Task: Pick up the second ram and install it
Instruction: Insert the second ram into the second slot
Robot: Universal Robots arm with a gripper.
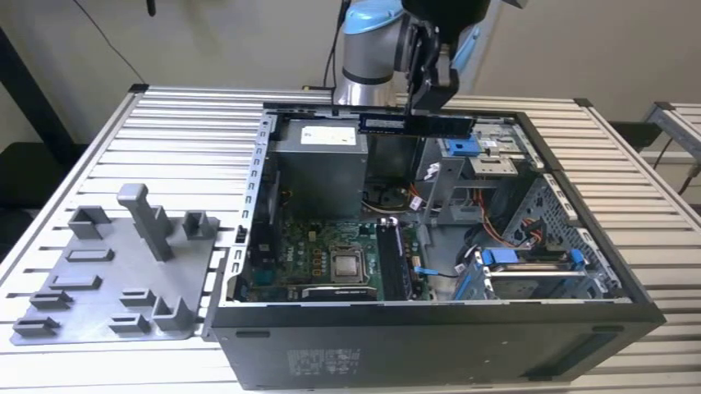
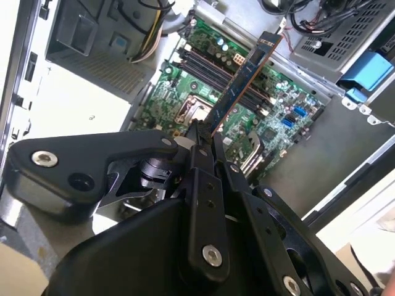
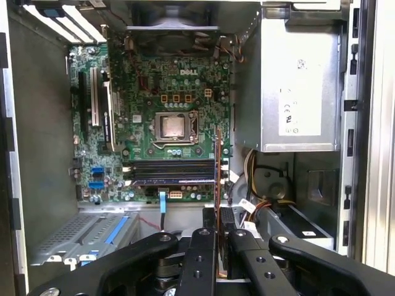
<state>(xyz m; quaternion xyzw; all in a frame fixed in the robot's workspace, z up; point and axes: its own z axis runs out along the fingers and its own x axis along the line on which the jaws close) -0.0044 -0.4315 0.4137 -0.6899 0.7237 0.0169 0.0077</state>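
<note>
The second ram (image 1: 418, 124) is a long dark stick with a pale bluish label. It hangs level above the back of the open computer case (image 1: 252, 222), with my gripper (image 1: 423, 110) shut on its top edge. In the second wrist view the ram (image 2: 244, 81) sticks out from between the black fingers (image 2: 199, 148), over the green motherboard (image 2: 179, 92). The first wrist view shows the ram (image 3: 217, 172) edge-on as a thin line crossing one end of the dark memory slots (image 3: 170, 171), well above them.
A grey holder tray (image 1: 110, 271) with upright posts lies on the slatted table at the exterior view's left. Inside the case are a grey power supply (image 1: 318, 164), a processor socket (image 1: 348, 264), a blue-tabbed drive cage (image 1: 526, 263) and loose cables (image 1: 526, 230).
</note>
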